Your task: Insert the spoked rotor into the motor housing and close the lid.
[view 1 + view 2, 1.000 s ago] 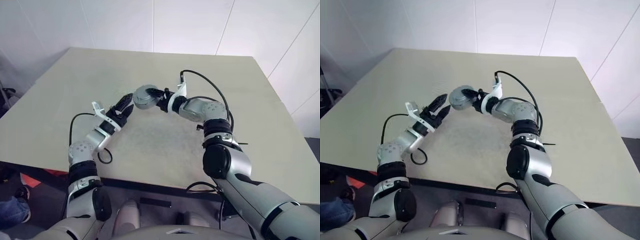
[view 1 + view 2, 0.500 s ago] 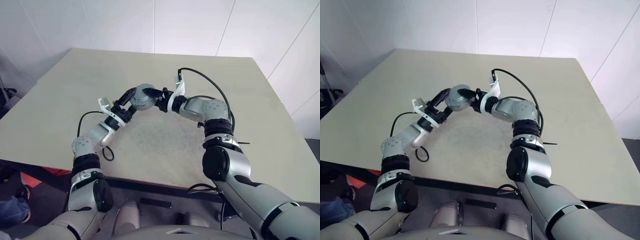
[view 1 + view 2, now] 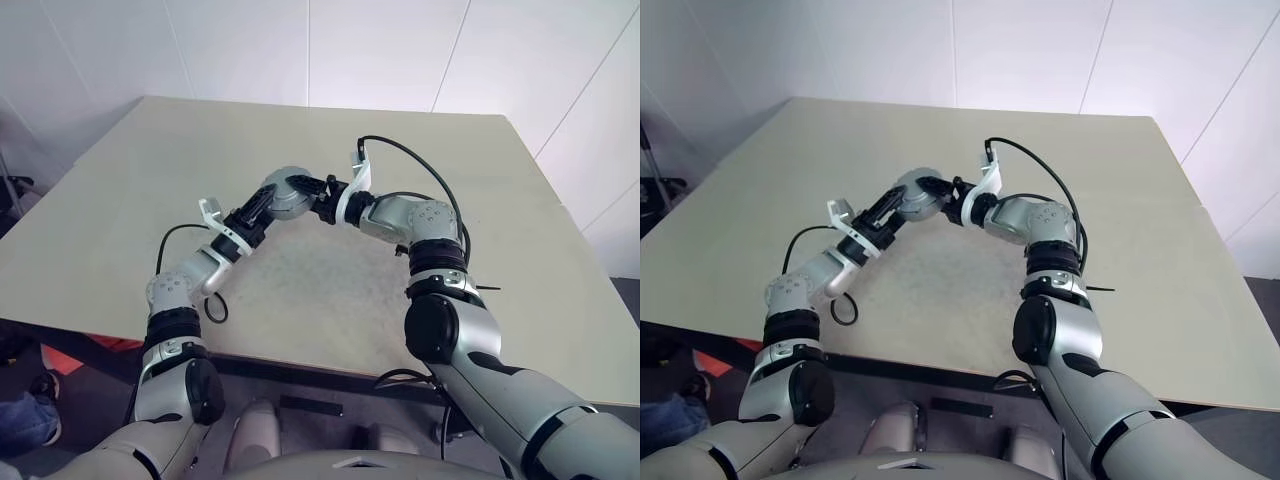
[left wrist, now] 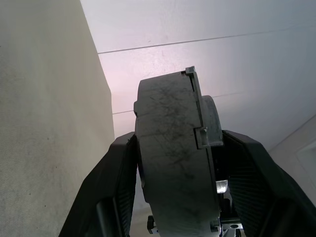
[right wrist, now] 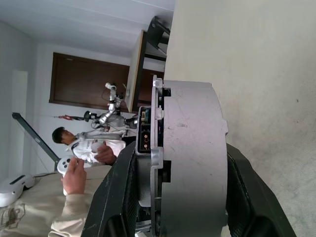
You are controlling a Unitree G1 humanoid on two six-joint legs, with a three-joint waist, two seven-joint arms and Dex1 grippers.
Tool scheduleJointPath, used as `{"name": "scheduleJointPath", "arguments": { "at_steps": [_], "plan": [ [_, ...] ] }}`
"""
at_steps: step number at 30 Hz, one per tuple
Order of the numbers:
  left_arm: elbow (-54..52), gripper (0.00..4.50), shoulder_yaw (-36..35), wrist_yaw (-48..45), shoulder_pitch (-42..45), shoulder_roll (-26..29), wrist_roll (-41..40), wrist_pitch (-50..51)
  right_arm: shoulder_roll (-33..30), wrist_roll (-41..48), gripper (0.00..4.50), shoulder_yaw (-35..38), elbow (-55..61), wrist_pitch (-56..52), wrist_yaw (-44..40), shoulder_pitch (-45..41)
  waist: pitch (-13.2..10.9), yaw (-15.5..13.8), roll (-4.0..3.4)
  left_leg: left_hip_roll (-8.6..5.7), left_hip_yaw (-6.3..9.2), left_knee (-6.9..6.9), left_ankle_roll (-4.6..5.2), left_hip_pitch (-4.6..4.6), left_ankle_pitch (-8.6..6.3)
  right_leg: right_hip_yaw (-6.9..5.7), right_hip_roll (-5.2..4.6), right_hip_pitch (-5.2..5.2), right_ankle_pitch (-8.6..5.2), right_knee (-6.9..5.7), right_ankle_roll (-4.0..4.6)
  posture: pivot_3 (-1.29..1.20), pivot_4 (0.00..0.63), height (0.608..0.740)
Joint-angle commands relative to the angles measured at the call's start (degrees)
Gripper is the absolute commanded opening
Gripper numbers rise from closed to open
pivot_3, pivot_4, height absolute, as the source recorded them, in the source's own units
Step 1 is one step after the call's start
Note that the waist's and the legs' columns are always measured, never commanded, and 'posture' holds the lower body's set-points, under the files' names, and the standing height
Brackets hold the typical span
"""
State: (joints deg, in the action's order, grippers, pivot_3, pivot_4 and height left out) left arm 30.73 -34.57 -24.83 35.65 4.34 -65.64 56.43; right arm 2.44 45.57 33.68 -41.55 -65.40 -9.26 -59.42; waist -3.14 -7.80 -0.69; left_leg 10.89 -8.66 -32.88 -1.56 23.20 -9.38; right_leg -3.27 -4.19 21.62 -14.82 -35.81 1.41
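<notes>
A thick grey round part, the motor housing point(image 3: 287, 189), hangs above the middle of the beige table point(image 3: 420, 130), held flat between both grippers. My right gripper point(image 3: 307, 188) is shut on it from the right, its black fingers point(image 5: 121, 190) pressed on both flat faces. From the left, my left gripper point(image 3: 268, 198) is shut on the same housing point(image 4: 173, 148), one finger point(image 4: 116, 173) on each face. A thinner grey plate point(image 5: 157, 148) lies flush on one face; I cannot tell if it is the lid. The spoked rotor is hidden.
Black cables loop by both forearms, one point(image 3: 212, 310) near the table's front edge. White walls point(image 3: 380, 50) stand behind the table. A seated person point(image 5: 81, 153) with a controller is far off in the right wrist view.
My left gripper came up and to the right from beside the housing, and its open fingers closed on it. The right gripper kept still with its hold.
</notes>
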Motion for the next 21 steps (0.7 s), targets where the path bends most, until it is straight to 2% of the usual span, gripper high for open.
{"name": "scheduleJointPath", "arguments": {
  "at_steps": [1,3,10,14,18,21],
  "plan": [
    [-1.20,2.24,0.46,-0.63,0.91,0.67,-0.25,-0.55,-0.03,1.75,2.17,-0.54,3.06,1.64,-1.04,-1.46,0.00,0.00,0.00,0.00,0.00,0.00,0.00,0.00,0.00,0.00,0.00,0.00,0.00,0.00,0.00,0.00,0.000,0.740],
    [-0.95,2.24,0.64,-0.69,1.00,0.71,0.10,-0.89,-0.09,1.45,2.17,-1.88,4.54,2.76,-3.40,-0.75,0.00,0.00,0.00,0.00,0.00,0.00,0.00,0.00,0.00,0.00,0.00,0.00,0.00,-0.01,0.00,0.00,0.000,0.740],
    [-0.71,2.24,1.30,-1.25,1.06,0.95,1.31,-2.34,-0.11,-0.66,4.49,-4.90,7.90,9.72,-4.17,0.71,0.00,-0.06,0.00,0.00,0.02,-0.07,0.00,0.00,0.00,-0.01,0.00,-0.05,0.01,-0.01,-0.02,0.00,0.000,0.740],
    [-1.12,2.24,1.88,-1.35,0.87,1.14,2.92,-4.42,0.01,-1.09,4.49,-5.62,8.39,12.53,-3.51,1.00,0.00,0.04,0.00,0.00,0.03,-0.10,0.00,-0.04,0.00,-0.01,0.00,-0.10,0.03,-0.01,-0.03,0.00,0.000,0.740],
    [-1.04,2.24,1.32,-0.97,0.65,2.70,6.34,-10.73,-0.47,-2.53,4.49,-6.54,7.67,14.87,-2.85,1.33,0.00,0.14,0.00,0.00,0.05,-0.10,0.00,-0.03,0.00,-0.01,0.00,-0.10,0.03,-0.01,-0.04,0.00,0.000,0.740],
    [2.14,2.24,-3.64,0.39,1.31,6.17,5.93,-16.22,-0.95,-3.17,4.49,-6.89,7.16,15.68,-2.60,2.32,0.00,0.61,0.00,0.01,0.06,-0.10,0.00,-0.04,0.00,-0.01,0.00,-0.10,0.04,-0.02,-0.04,0.00,0.000,0.740]
  ]
}}
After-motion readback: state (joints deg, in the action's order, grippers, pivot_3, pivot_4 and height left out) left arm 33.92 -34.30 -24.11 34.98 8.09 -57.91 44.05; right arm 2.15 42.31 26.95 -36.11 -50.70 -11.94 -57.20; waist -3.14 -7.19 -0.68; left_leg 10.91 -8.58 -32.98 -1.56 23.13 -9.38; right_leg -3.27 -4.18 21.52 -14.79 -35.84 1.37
